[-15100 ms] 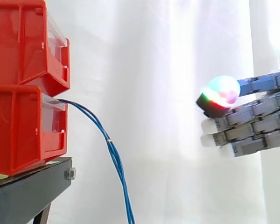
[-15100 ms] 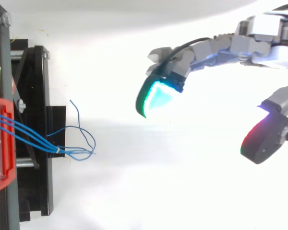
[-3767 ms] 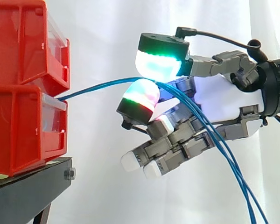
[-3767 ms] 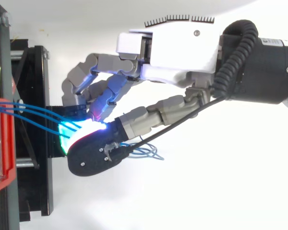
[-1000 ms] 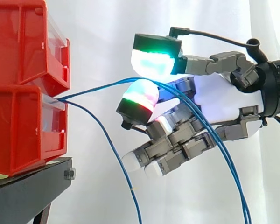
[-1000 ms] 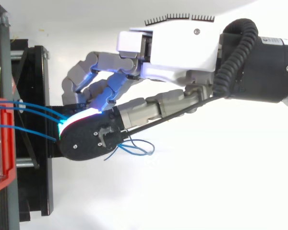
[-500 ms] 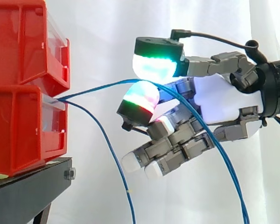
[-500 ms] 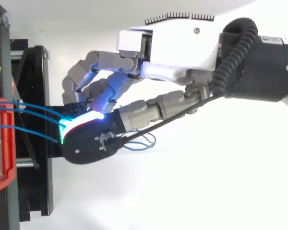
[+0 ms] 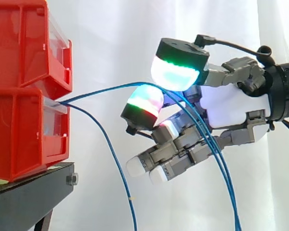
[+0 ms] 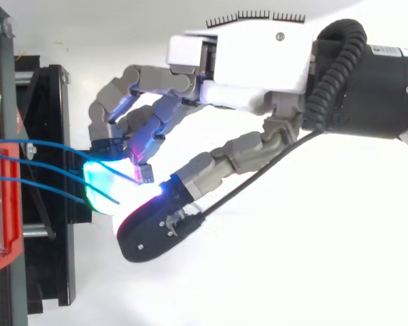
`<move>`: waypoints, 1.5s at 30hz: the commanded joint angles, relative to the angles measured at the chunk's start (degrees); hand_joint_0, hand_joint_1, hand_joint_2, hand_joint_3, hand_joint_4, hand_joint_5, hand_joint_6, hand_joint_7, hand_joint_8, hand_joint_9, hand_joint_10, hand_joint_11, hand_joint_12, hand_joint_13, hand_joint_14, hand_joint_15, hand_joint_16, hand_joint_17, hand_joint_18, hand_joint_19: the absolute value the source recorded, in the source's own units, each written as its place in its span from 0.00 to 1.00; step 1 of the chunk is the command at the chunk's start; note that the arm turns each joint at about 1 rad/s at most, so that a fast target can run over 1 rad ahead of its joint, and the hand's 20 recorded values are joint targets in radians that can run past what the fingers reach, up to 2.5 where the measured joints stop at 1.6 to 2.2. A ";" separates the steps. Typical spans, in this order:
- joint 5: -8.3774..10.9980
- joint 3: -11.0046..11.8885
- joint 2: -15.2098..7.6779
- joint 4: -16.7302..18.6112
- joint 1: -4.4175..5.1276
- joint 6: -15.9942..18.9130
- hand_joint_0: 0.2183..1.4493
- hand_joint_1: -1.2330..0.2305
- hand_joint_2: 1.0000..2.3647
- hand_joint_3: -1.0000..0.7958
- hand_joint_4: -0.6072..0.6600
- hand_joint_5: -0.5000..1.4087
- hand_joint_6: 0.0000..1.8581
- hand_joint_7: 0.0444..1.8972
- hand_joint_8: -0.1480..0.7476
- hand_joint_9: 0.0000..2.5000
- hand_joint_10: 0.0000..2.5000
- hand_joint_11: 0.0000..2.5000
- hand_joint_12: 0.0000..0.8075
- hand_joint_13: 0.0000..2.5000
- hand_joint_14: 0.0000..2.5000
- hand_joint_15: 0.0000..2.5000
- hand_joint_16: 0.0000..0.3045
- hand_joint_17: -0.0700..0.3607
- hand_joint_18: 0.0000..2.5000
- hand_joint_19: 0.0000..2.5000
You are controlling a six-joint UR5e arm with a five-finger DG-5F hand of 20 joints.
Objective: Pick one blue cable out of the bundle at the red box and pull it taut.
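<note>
You see blue cables [image 9: 106, 89] rise from the red box [image 9: 24, 130] into the hand [image 9: 226, 108]. The hand hides the contact, so you cannot tell whether it grips them. Another cable [image 9: 113, 159] hangs slack, cut off below.

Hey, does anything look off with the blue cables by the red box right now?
Yes. More than one blue cable arches from the red box over the hand and droops beyond it, slack rather than taut. Another strand hangs loose below the box.
</note>
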 commanded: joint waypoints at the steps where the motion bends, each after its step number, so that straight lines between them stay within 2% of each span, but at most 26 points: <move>1: 0.00 0.08 0.02 0.00 -0.03 -0.01 0.19 0.27 0.00 0.28 0.56 0.17 0.50 0.47 0.55 0.37 0.00 0.42 0.52 0.21 0.00 0.12 0.19 0.46 0.22 0.07; 6: 0.00 -0.01 -0.07 0.00 -0.12 -0.01 0.16 0.37 0.00 0.28 0.57 0.17 0.50 0.46 0.58 0.37 0.00 0.42 0.55 0.21 0.00 0.12 0.20 0.49 0.21 0.08; 9: 0.00 -0.01 0.02 0.00 -0.12 -0.01 0.22 0.45 0.00 0.28 0.55 0.17 0.50 0.48 0.54 0.36 0.01 0.41 0.51 0.20 0.00 0.12 0.18 0.45 0.19 0.09; 11: 0.00 -0.01 -0.07 0.00 -0.12 -0.01 0.26 0.46 0.00 0.28 0.54 0.16 0.49 0.49 0.53 0.36 0.01 0.41 0.49 0.19 0.00 0.12 0.17 0.43 0.18 0.09; 13: 0.00 -0.01 0.02 0.00 -0.12 -0.01 0.31 0.43 0.00 0.32 0.53 0.16 0.49 0.50 0.52 0.36 0.01 0.41 0.48 0.19 0.00 0.12 0.17 0.42 0.18 0.10; 17: 0.00 -0.01 -0.07 0.00 -0.12 -0.01 0.33 0.38 0.01 0.36 0.54 0.16 0.49 0.50 0.52 0.36 0.01 0.42 0.48 0.19 0.00 0.12 0.16 0.42 0.18 0.09; 21: 0.00 0.08 -0.07 0.00 -0.21 0.08 0.39 0.28 0.00 0.28 0.53 0.16 0.50 0.48 0.51 0.35 0.01 0.41 0.47 0.20 0.00 0.11 0.16 0.42 0.20 0.08; 23: 0.00 -0.01 0.02 -0.18 -0.21 0.17 0.40 0.26 0.00 0.28 0.54 0.16 0.50 0.47 0.50 0.36 0.01 0.41 0.47 0.20 0.00 0.11 0.16 0.42 0.20 0.07; 26: 0.00 -0.01 0.02 -0.26 -0.30 0.25 0.37 0.21 0.00 0.28 0.54 0.16 0.50 0.48 0.50 0.36 0.01 0.42 0.47 0.20 0.00 0.11 0.16 0.42 0.21 0.07; 29: 0.00 -0.01 0.02 -0.26 -0.38 0.25 0.25 0.18 0.00 0.28 0.55 0.16 0.50 0.48 0.51 0.35 0.01 0.41 0.48 0.20 0.00 0.11 0.17 0.43 0.22 0.07; 32: 0.00 -0.01 0.02 -0.26 -0.38 0.25 0.16 0.24 0.00 0.28 0.57 0.16 0.50 0.45 0.56 0.36 0.00 0.41 0.53 0.20 0.00 0.12 0.20 0.48 0.22 0.07; 36: 0.00 -0.01 0.02 -0.26 -0.38 0.34 0.13 0.37 0.00 0.28 0.58 0.16 0.50 0.44 0.59 0.36 0.00 0.41 0.57 0.20 0.00 0.12 0.22 0.51 0.22 0.08; 37: 0.00 -0.01 0.02 -0.26 -0.38 0.34 0.16 0.48 0.00 0.28 0.57 0.16 0.49 0.44 0.58 0.36 0.00 0.40 0.55 0.20 0.00 0.12 0.21 0.50 0.21 0.09; 39: 0.00 -0.01 0.02 -0.26 -0.47 0.34 0.22 0.55 0.00 0.28 0.56 0.16 0.48 0.46 0.55 0.35 0.01 0.41 0.51 0.19 0.00 0.13 0.18 0.46 0.18 0.10; 41: 0.00 0.08 0.02 -0.26 -0.38 0.34 0.27 0.57 0.00 0.28 0.54 0.16 0.48 0.48 0.53 0.35 0.01 0.41 0.48 0.18 0.01 0.13 0.17 0.44 0.17 0.11; 45: 0.00 0.08 0.02 -0.26 -0.47 0.34 0.30 0.53 0.01 0.37 0.54 0.16 0.48 0.49 0.53 0.35 0.01 0.41 0.48 0.18 0.00 0.13 0.17 0.43 0.16 0.11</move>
